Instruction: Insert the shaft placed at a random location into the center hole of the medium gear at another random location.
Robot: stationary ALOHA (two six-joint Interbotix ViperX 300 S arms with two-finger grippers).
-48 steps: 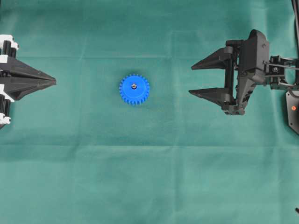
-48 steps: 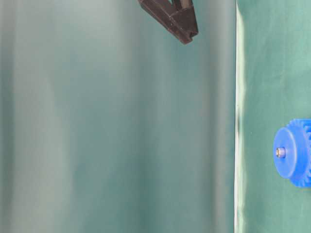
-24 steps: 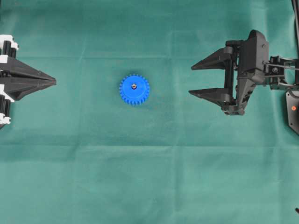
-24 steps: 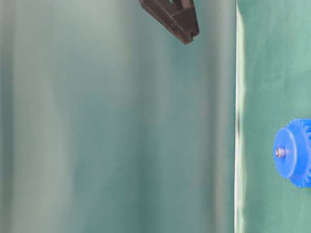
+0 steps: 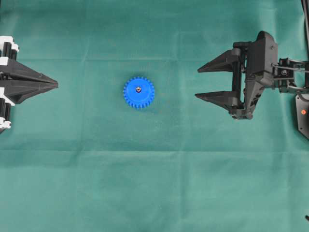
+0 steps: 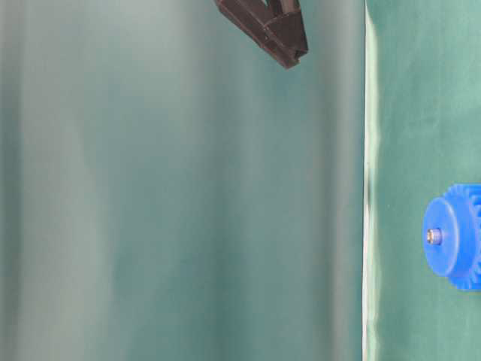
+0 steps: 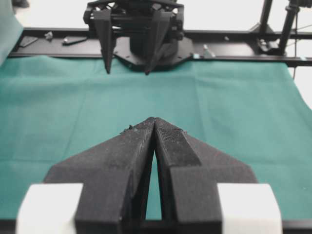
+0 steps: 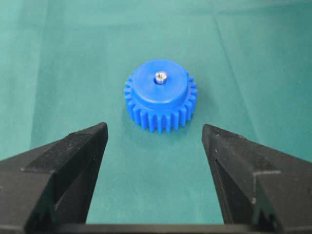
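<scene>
The blue medium gear (image 5: 138,92) lies flat on the green cloth, left of the middle. The silver shaft (image 5: 138,89) stands in its center hole, its top showing in the right wrist view (image 8: 161,76) and the table-level view (image 6: 434,235). My right gripper (image 5: 197,83) is open and empty, well to the right of the gear (image 8: 160,96), its fingers pointing at it. My left gripper (image 5: 56,85) is shut and empty at the left edge, well apart from the gear. In the left wrist view its tips (image 7: 154,120) hide the gear.
The green cloth (image 5: 154,183) covers the whole table. The right arm's black base and frame rail (image 7: 234,44) stand along the far edge in the left wrist view. A fingertip (image 6: 282,41) of one gripper shows at the top of the table-level view.
</scene>
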